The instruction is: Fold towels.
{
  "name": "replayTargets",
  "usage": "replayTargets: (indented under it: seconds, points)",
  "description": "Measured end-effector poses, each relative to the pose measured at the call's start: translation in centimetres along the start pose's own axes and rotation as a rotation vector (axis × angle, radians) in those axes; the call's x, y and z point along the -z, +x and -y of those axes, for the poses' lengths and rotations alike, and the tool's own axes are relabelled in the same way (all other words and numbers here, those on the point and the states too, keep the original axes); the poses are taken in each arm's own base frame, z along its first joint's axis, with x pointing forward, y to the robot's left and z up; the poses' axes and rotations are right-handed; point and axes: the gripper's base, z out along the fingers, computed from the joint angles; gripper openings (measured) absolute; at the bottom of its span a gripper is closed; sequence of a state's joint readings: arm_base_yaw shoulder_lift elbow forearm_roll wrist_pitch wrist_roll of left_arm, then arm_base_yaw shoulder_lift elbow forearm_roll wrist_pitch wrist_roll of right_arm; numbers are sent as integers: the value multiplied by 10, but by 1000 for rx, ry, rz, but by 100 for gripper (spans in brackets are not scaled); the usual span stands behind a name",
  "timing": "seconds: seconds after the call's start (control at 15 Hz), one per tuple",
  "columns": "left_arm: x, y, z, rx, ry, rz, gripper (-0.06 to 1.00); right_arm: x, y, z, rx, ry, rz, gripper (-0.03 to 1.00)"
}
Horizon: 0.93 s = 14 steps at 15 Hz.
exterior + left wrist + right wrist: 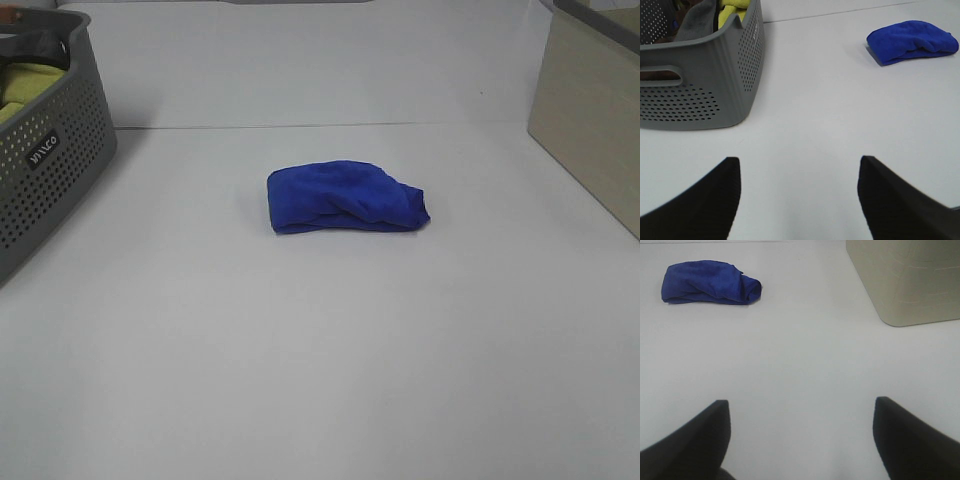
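A royal-blue towel [345, 198] lies bunched into a loose, wrinkled bundle near the middle of the white table. It also shows in the left wrist view [912, 41] and the right wrist view [710, 282]. Neither arm appears in the exterior high view. My left gripper [797, 172] hovers over bare table, well short of the towel, jaws wide apart and empty. My right gripper [801, 415] is likewise open and empty, far from the towel.
A grey perforated basket [50, 165] stands at the left edge, holding yellow-green and dark cloths [730, 12]. A beige box [590, 110] stands at the right rear. The white table [320, 380] spreads around the towel.
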<state>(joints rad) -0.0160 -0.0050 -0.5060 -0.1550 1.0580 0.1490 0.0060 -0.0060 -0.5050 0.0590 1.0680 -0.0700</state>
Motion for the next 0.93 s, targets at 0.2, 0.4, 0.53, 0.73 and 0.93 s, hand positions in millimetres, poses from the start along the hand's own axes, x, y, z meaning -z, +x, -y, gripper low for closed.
replayTargets:
  seconds: [0.2,0.4,0.53,0.73,0.93]
  points:
    - [0,0,0,0,0,0,64,0,0,0,-1,0,0,75]
    - [0,0,0,0,0,0,64,0,0,0,-1,0,0,75]
    - [0,0,0,0,0,0,64,0,0,0,-1,0,0,75]
    - [0,0,0,0,0,0,64,0,0,0,-1,0,0,75]
    - [0,0,0,0,0,0,64,0,0,0,-1,0,0,75]
